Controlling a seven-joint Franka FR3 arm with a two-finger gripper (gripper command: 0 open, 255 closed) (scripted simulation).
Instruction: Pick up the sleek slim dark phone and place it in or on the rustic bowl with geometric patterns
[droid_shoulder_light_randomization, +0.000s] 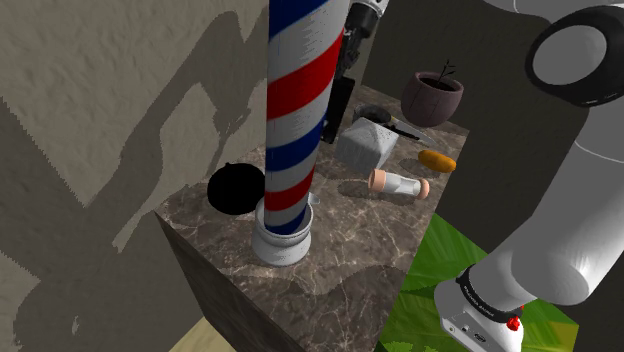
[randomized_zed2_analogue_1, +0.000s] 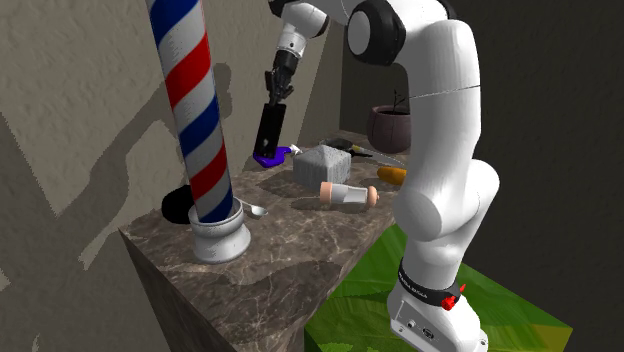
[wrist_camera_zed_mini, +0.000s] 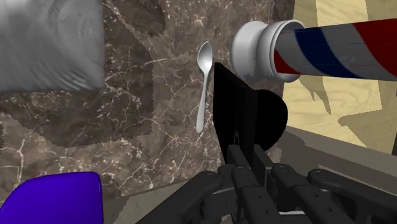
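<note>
Nearest us, the black two-finger gripper (wrist_camera_zed_mini: 245, 154) is clamped narrowly on the upper end of the slim black slab phone (randomized_zed2_analogue_1: 268, 130). We see the phone held above the far part of the brown marble counter (randomized_zed2_analogue_1: 290, 250). Its long axis is upright and its free end points down at a purple object (randomized_zed2_analogue_1: 268, 158). Just left of the red, white and blue barber pole (randomized_zed2_analogue_1: 195, 110) sits a black round shape (randomized_zed2_analogue_1: 176, 205), possibly the bowl.

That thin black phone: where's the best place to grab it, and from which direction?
Probably by one short end, pinching its two broad faces and coming from above. The phone is a thin flat slab, so those faces give the most surface to press on. The gripper holds it roughly that way now, and it hangs straight down below the hand.
</note>
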